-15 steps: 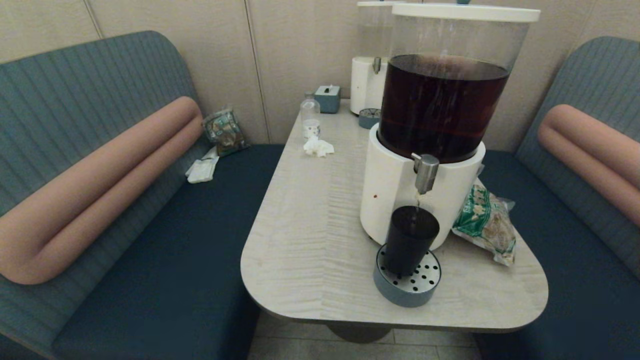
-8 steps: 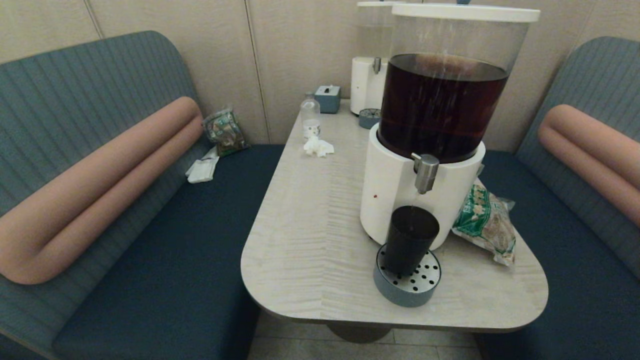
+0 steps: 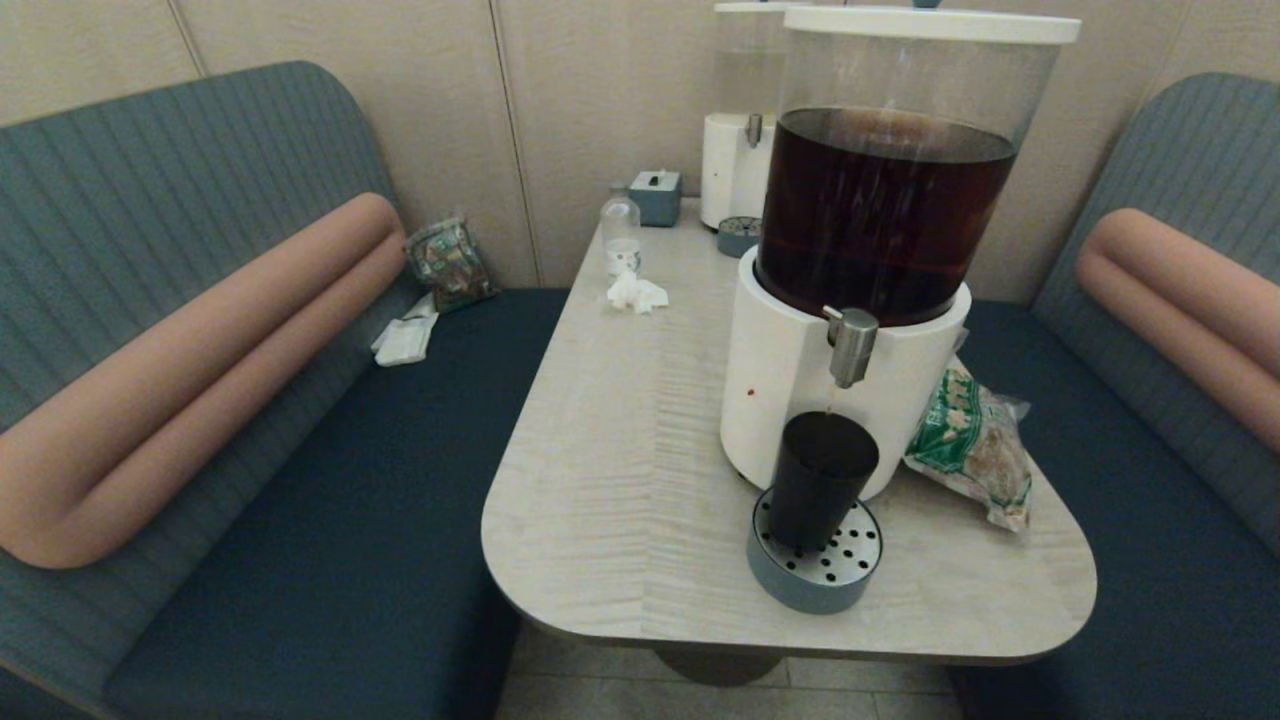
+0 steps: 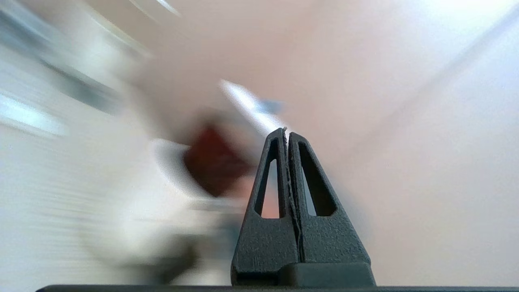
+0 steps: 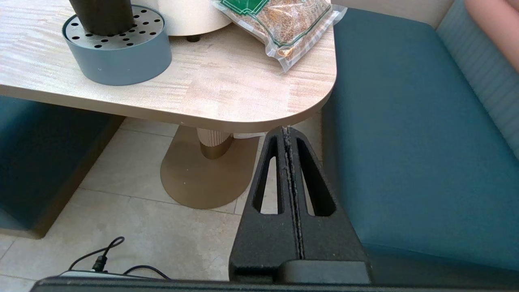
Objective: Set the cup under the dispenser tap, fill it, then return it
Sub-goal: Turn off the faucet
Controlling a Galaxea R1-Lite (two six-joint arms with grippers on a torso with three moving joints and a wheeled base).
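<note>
The cup [image 3: 820, 478] is standing on the drip tray [image 3: 812, 580] beneath the dispenser tap [image 3: 851, 346], snack bag [image 3: 972, 445] lying at its three o'clock. Left gripper [image 4: 286, 134] is pinched closed on nothing; right gripper [image 5: 287, 132] is hanging closed and empty below the table [image 5: 227, 89] edge.

Left gripper [image 4: 287, 134]: matte black, grainy plastic, two tapered fingers with long triangular cut-outs. Right gripper [image 5: 287, 132]: same black build, same slotted fingers on a blocky black base.
</note>
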